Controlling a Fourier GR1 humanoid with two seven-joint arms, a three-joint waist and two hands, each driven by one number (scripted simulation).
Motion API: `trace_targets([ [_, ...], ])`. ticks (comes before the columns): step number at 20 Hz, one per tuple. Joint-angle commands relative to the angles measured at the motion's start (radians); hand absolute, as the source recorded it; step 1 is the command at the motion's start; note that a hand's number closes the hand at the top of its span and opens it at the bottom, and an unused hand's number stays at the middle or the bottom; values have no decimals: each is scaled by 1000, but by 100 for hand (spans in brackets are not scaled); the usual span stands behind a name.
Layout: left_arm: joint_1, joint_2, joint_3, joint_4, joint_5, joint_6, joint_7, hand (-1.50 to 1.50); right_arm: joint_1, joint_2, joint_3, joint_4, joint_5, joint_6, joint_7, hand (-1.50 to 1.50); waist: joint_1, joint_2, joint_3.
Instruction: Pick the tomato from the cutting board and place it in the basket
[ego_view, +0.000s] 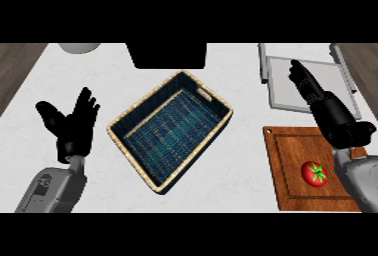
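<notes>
A red tomato (315, 173) with a green stem lies on the wooden cutting board (291, 162) at the lower right. In the middle stands a woven basket (130, 151) with a dark blue inside, turned at an angle and holding nothing. My right hand (325, 104) is open, fingers straight and pointing away, above the board's far edge and well beyond the tomato. My right forearm runs along the board's right side, just right of the tomato. At the left my left hand (73, 122) rests open, fingers up, left of the basket.
A grey tray or sink piece (284, 92) lies at the back right, partly under my right hand. A black object (167, 55) stands behind the basket. A pale round object (79, 47) shows at the back left. Dark wood borders the white counter (244, 165) on both sides.
</notes>
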Motion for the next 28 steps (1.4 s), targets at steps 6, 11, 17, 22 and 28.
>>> trace_targets([
  [6,-9,173,-4,-81,-110,-88,-87,0,90,-259,-225,283,-141,397,-323,150,10,49,21],
  [11,52,134,-33,-107,-106,-125,-70,0,189,-56,-176,225,-23,311,-606,-150,0,37,16],
  [17,63,152,-4,-131,-92,-123,-62,0,144,-127,-260,186,106,-36,-334,-150,-4,34,13],
  [22,38,159,-5,-144,-107,-118,-29,0,139,-395,-244,107,146,164,-120,-150,-8,32,12],
  [28,94,170,25,-131,-93,-139,-81,0,232,-647,-144,26,203,468,-51,-150,-10,29,10],
])
